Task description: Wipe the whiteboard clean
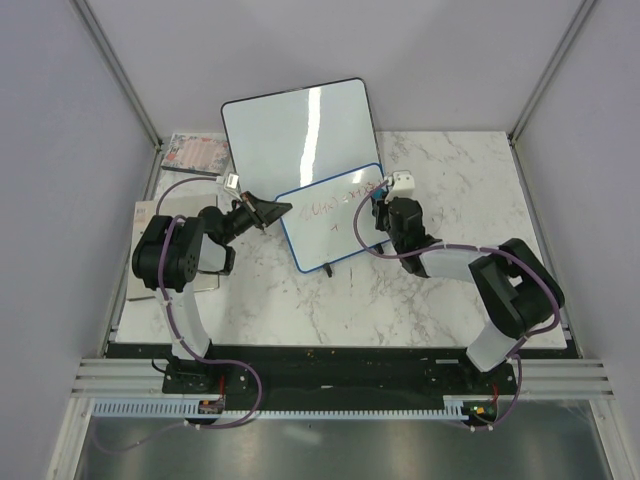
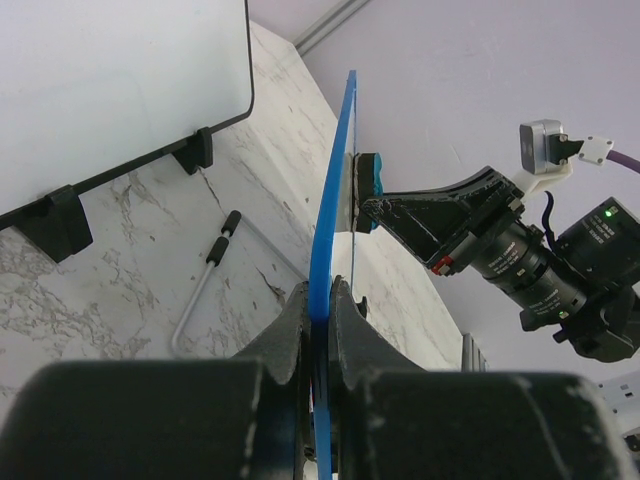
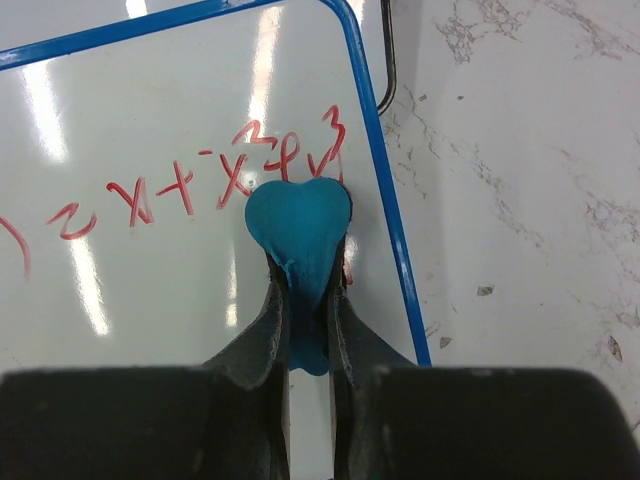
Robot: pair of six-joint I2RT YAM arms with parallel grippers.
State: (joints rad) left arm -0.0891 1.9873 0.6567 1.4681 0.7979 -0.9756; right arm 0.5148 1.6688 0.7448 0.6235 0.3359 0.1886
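White marble-patterned tabletop point(image 1: 400, 300) is seen inside a grey-walled enclosure. One large blank whiteboard with a black frame point(image 1: 300, 125) is propped at the far side and is taken as the landmark.

Left gripper point(image 2: 320, 300): jaws are closed tight on the edge of the small rectangular whiteboard with a blue rounded frame point(image 1: 330, 225). The blue edge is pinched between both fingers. This grip is placed just in front of the black-framed board's lower left corner.

Right gripper point(image 3: 305, 290): jaws are drawn narrow and clamped on a teal heart-shaped eraser point(image 3: 298, 225). The eraser's rounded lobes are pressed flat against the writing surface, over the end of a line of red handwriting. The contact is found in front of the black-framed board's lower right corner.

Blue-framed whiteboard: it is stood just in front of the black-framed board, its upper edge overlapping that board's lower right corner in the top view. The long axis is run left to right, with the right end swung slightly away from the arms. It is seen edge-on from the left wrist. The written face is turned toward the right arm.

A thin metal rod with a black tip point(image 2: 205, 290) is laid on the marble below the black-framed board's feet.
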